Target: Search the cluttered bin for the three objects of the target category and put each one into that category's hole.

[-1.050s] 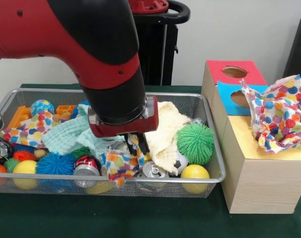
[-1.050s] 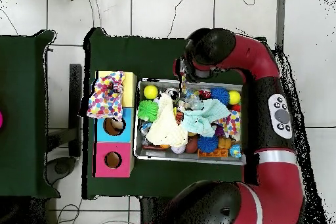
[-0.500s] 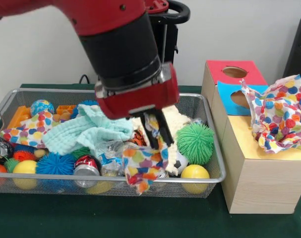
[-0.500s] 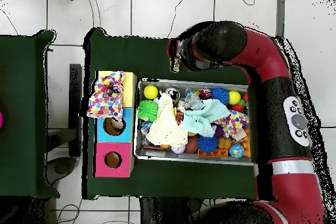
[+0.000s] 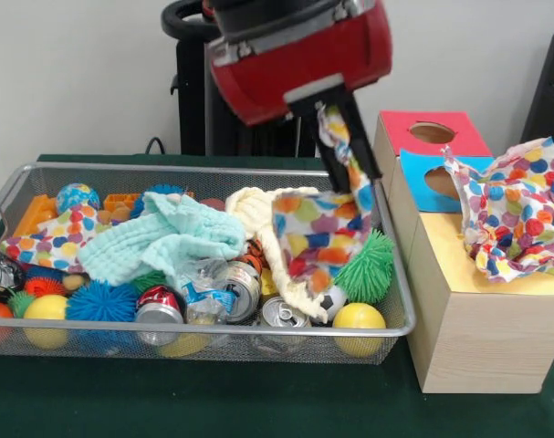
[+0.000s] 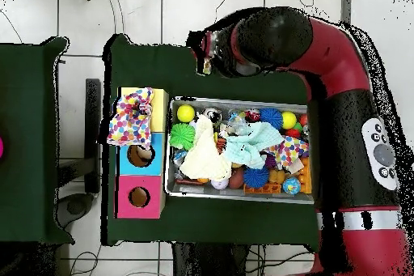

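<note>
Polka-dot multicoloured cloth (image 5: 324,233) hangs clear above wire mesh bin (image 5: 386,321) | gripper (image 5: 346,146) jaws clamped on its top | wooden box (image 5: 482,310) beside bin

No lettering, brand, number or sign is legible in either view. The drink cans (image 5: 235,290) at the near side of the wire basket (image 5: 386,239) carry red, silver and blue printing, but it is too small and blurred to read. The coloured box tops (image 5: 424,135) at the right and the grey panel on the arm (image 6: 378,150) in the overhead view show no text that can be made out.
</note>
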You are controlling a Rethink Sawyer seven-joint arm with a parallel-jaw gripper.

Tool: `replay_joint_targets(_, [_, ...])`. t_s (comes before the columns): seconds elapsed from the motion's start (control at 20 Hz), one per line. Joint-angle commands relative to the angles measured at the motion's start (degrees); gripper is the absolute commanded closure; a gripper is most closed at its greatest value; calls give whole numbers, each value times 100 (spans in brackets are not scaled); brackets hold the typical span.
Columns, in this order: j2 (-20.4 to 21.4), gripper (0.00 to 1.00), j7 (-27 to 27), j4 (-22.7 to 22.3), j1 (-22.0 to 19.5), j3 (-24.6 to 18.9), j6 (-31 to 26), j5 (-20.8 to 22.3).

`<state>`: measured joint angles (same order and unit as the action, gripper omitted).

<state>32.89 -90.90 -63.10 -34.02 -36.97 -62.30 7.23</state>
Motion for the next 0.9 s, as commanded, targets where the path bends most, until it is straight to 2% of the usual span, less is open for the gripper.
replay_joint_targets(0.05, [215, 100, 1017, -298, 100, -497, -698, -138])
replay_joint_targets(0.3, [15, 100, 783, 434, 417, -549, -900, -197])
replay_joint_targets(0.9, [-945, 100, 199, 2187, 1413, -13, -1459, 356])
